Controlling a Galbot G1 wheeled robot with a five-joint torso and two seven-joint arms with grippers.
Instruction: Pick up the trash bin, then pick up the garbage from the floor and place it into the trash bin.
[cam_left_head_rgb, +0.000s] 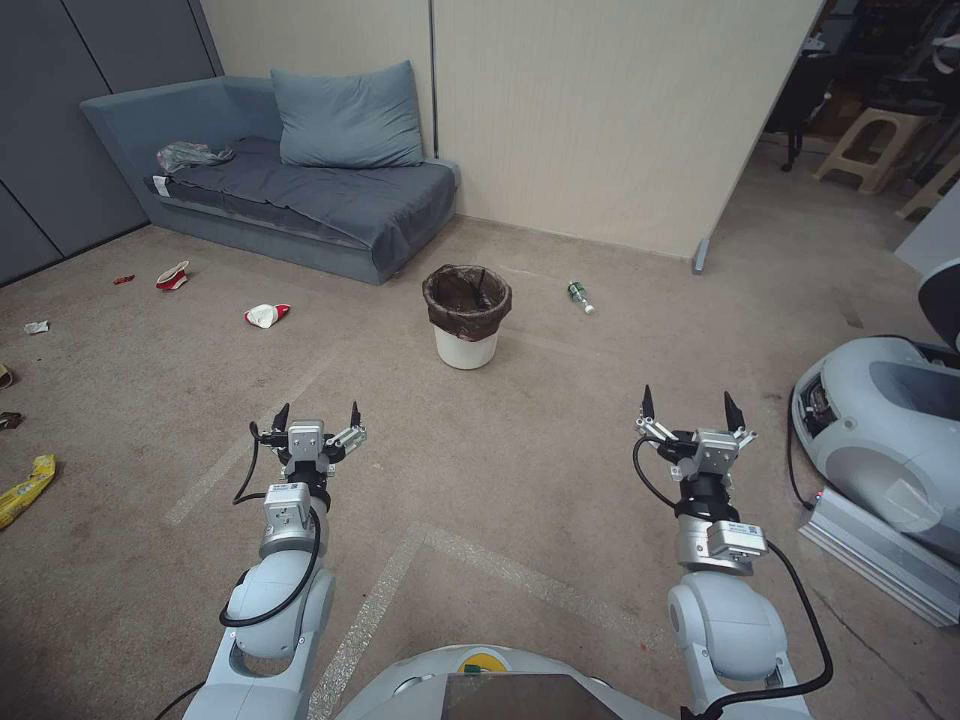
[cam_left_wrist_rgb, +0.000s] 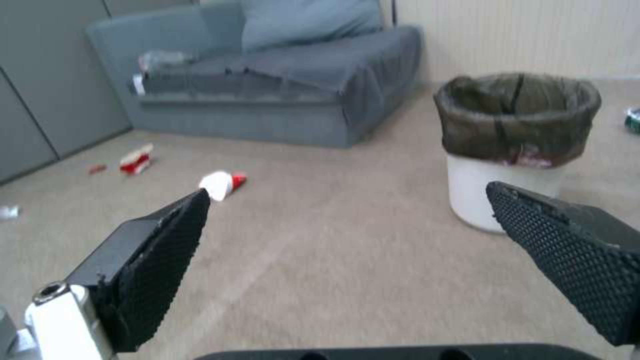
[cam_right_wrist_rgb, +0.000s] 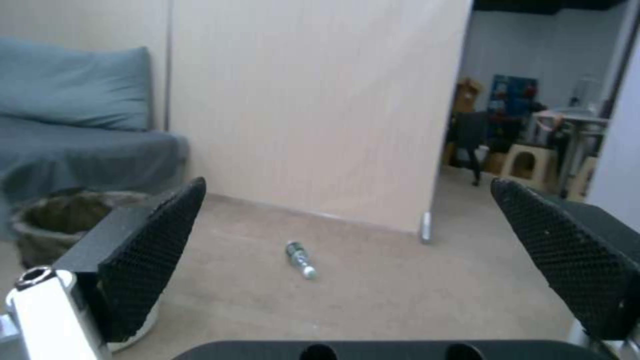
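Trash bin (cam_left_head_rgb: 466, 316) stands upright on the carpet dead ahead, just off the corner of the grey sofa (cam_left_head_rgb: 300, 190), well apart from both arms. Left gripper (cam_left_head_rgb: 316, 418) and right gripper (cam_left_head_rgb: 692, 405) hang level out front, both spread wide with nothing between the pads.

Step in hand looks like the bin pickup, not started. To do it well:
- Close the gap first; the bin seems out of reach from here.
- The bin sits slightly nearer the left gripper's line, so pick one arm and commit.
- Go for the rim: one finger inside, one outside, over the folded dark bag (cam_left_wrist_rgb: 517, 117). Bite deep enough to catch plastic wall, not liner alone, or it'll likely slip.
- Lift straight up and keep it upright.

Garbage is scattered: green bottle (cam_left_head_rgb: 581, 297) lying just right of the bin, crushed cups (cam_left_head_rgb: 266, 315) and (cam_left_head_rgb: 173, 276) left of it by the sofa, yellow wrapper (cam_left_head_rgb: 25, 487) at far left. Don't kick the bottle on approach.
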